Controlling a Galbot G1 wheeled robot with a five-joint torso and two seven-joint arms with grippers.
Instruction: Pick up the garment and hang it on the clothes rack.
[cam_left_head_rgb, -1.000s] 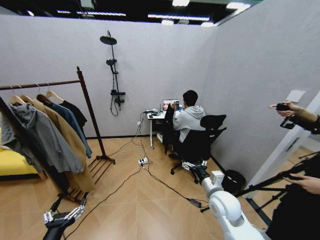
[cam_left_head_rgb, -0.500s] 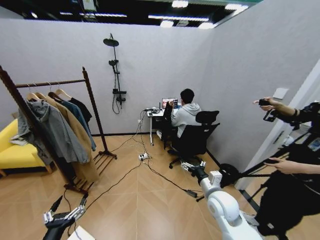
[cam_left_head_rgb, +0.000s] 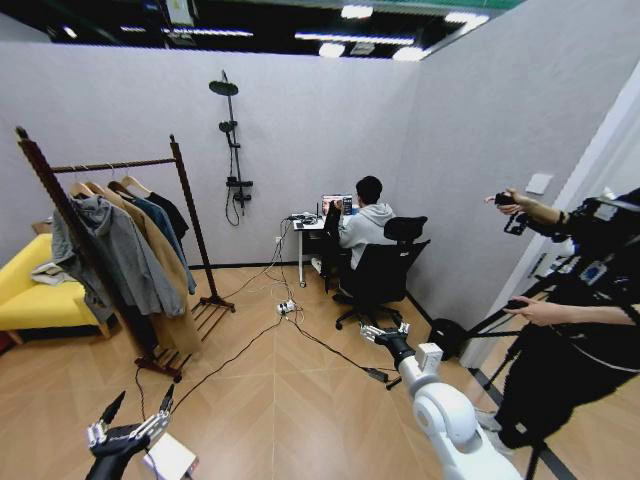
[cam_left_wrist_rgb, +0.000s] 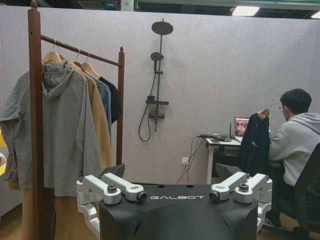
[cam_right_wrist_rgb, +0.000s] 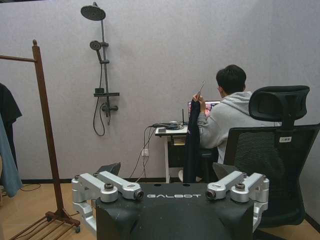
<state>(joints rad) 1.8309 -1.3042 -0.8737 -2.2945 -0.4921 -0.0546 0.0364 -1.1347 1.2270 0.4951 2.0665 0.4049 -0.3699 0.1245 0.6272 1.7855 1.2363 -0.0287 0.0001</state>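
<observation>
The clothes rack stands at the left, a dark wooden frame with one rail. On its rail hang a grey hoodie, a tan coat and a blue jacket. A black top on a light wooden hanger hangs last at the far end. The left wrist view has the garment in the seated person's hand. My left gripper is open and empty, low in front of me, far from the rack. My right gripper is open and empty, held out toward the desk.
A person sits in an office chair at a small desk by the back wall, holding up a dark garment. Cables run across the wood floor. A yellow sofa is behind the rack. A person with a tripod stands at the right.
The whole head picture has shifted: the rack now sits farther right and looks smaller, so the camera has moved. Both arms keep the same pose, grippers still open.
</observation>
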